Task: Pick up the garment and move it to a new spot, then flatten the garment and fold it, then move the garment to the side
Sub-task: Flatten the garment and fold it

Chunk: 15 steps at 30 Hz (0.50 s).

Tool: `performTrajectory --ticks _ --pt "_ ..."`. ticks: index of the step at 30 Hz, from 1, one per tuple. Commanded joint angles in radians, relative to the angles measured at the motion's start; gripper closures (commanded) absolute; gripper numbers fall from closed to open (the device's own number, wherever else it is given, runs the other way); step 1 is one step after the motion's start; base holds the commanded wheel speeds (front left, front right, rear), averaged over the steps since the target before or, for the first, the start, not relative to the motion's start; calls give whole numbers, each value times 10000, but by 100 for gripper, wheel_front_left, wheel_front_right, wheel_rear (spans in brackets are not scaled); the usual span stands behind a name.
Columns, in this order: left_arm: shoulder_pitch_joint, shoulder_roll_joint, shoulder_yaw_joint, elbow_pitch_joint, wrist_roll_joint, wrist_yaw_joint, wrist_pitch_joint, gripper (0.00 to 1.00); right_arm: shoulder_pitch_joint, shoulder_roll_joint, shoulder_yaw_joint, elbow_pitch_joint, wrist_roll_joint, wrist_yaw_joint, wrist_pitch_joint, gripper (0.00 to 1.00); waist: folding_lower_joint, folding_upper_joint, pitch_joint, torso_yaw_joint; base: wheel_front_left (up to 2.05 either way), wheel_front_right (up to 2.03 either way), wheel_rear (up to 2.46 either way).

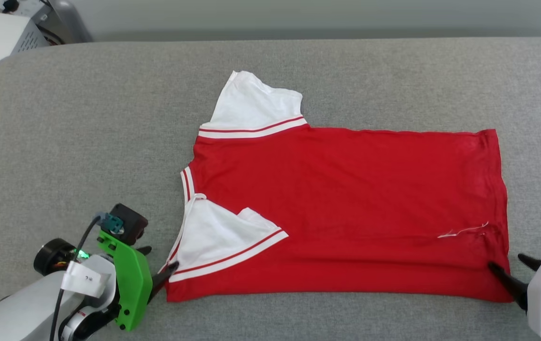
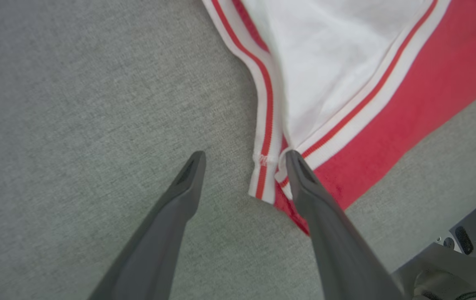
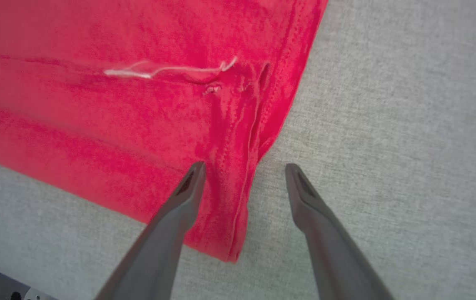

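Head view: the garment (image 1: 346, 199) lies spread at the middle of the grey surface (image 1: 85, 142), collar toward 9 o'clock, hem toward 3 o'clock. Its near sleeve (image 1: 218, 237) lies turned in over the red body, while the far sleeve (image 1: 251, 102) sticks out at 11 o'clock. The left hand (image 1: 161, 258) sits at 7 o'clock by the near collar-side corner, fingers wide and holding nothing, one fingertip right at the striped trim (image 2: 265, 125). The right hand (image 1: 505, 261), at 4 o'clock, straddles the hem corner (image 3: 233, 225), also wide and empty. By my reading, the move and flattening look done and a first near-edge fold seems laid. Left to do: folding in the far side, folding again, and shifting it aside.
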State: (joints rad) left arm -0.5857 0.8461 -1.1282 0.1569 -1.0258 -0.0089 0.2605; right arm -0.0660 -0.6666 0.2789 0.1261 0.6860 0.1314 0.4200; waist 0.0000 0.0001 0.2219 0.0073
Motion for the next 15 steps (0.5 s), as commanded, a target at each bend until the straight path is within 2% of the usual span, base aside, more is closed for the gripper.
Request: performTrajectory --ticks 1,4,9,15 --pt "-41 87 130 -69 95 115 -174 0 -128 74 -159 -31 -168 -7 -354 0 0 -1 -219 21 0 0 0" --pt "-183 235 305 -290 275 299 -450 0 -134 205 -512 -178 -486 -7 -1039 0 0 -1 -396 1 0 0 0" --pt "-662 362 728 -547 741 696 -1083 0 -335 813 -1606 -473 -1496 -7 -2524 0 0 -1 -506 -90 0 0 0" --pt "-1841 -170 1028 -376 1243 659 -1248 0 -188 2031 -2722 -1460 -2975 -7 -3724 0 0 -1 -331 -186 0 0 0"
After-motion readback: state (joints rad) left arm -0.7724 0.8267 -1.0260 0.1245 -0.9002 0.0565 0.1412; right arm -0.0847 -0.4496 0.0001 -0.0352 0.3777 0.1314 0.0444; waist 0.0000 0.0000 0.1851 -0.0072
